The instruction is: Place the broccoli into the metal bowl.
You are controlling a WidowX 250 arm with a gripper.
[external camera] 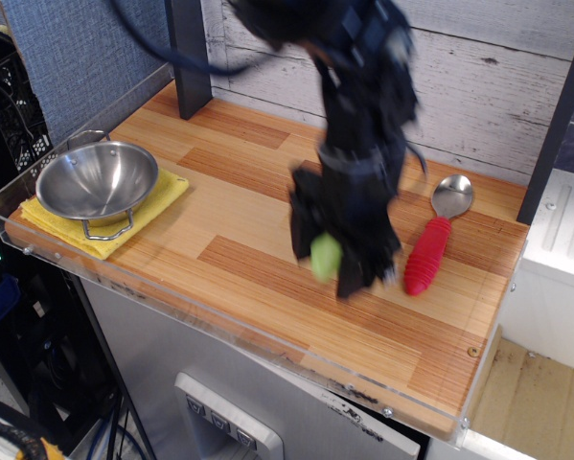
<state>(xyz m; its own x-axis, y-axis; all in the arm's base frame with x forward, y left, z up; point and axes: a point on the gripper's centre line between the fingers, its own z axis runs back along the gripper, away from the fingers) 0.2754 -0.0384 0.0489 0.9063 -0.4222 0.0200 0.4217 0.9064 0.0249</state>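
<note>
I see the gripper (327, 257) above the wooden table (239, 206), near the middle of it, and the picture of the arm is blurred by motion. The broccoli (325, 256) sits between the two dark fingers, which are closed on it; it is off the table surface, with its green body showing at the lower front of the fingers. I cannot tell which part is the head and which is the stalk, because of the blur.

I judge the broccoli to be a light toy, probably of plastic or rubber, so its weight is no problem for the grip. Its bumpy rounded head could be a little slippery and could turn between flat pads. I think the best hold is across the widest part of the head, or on the thick stalk just under it, with moderate pressure only. It does not look fragile.

The metal bowl (97, 182) stands far to the left on the yellow cloth (162, 203), well apart from the gripper. The red-handled spoon (434, 240) lies just beside the gripper on its right side. The bowl is wide, so I expect the release to need little precision.
</note>
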